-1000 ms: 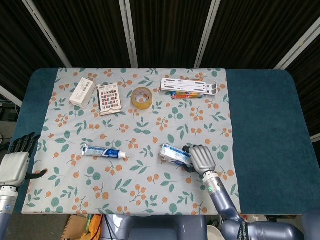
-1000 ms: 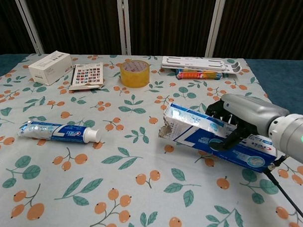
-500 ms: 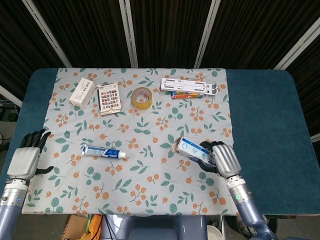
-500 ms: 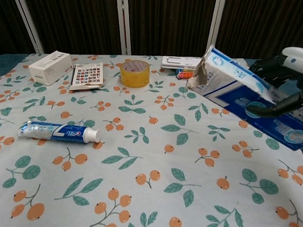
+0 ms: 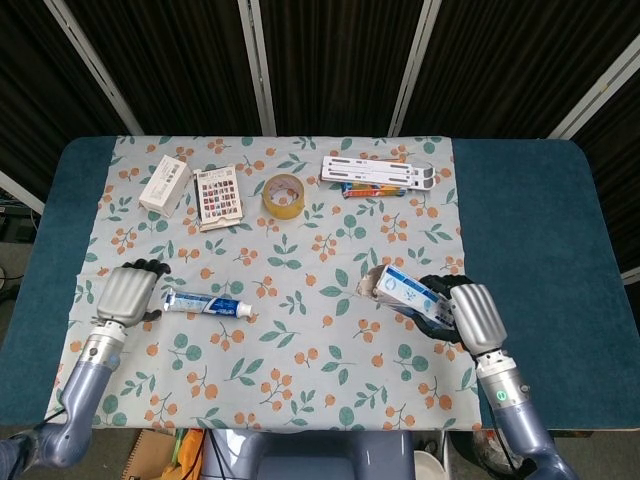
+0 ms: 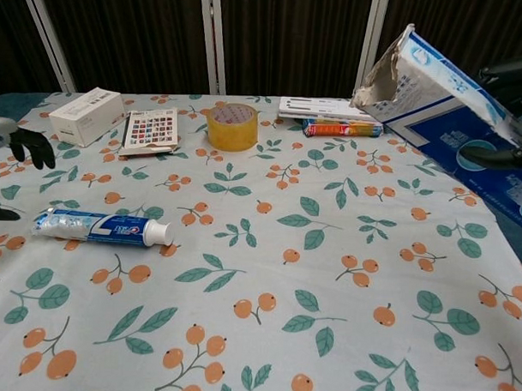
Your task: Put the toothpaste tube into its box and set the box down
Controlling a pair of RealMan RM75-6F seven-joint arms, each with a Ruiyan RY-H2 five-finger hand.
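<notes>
The blue-and-white toothpaste tube (image 5: 208, 303) (image 6: 101, 227) lies flat on the floral cloth, white cap pointing right. My left hand (image 5: 127, 293) (image 6: 7, 144) hovers just over the tube's left end, fingers apart and holding nothing. The blue toothpaste box (image 5: 408, 294) (image 6: 444, 107) is lifted off the cloth in my right hand (image 5: 470, 312) (image 6: 515, 84), which grips its rear part. The box tilts with its torn open end up and toward the left.
Along the far edge lie a white carton (image 5: 165, 185), a patterned card (image 5: 220, 196), a roll of yellow tape (image 5: 284, 194) and a white stand (image 5: 378, 170) over a coloured tube (image 6: 343, 128). The floral cloth (image 5: 290, 350) covers a blue table (image 5: 530, 220).
My left hand has come in from the table's left edge to the tube's left end. My right hand has carried the box higher and a little further right.
</notes>
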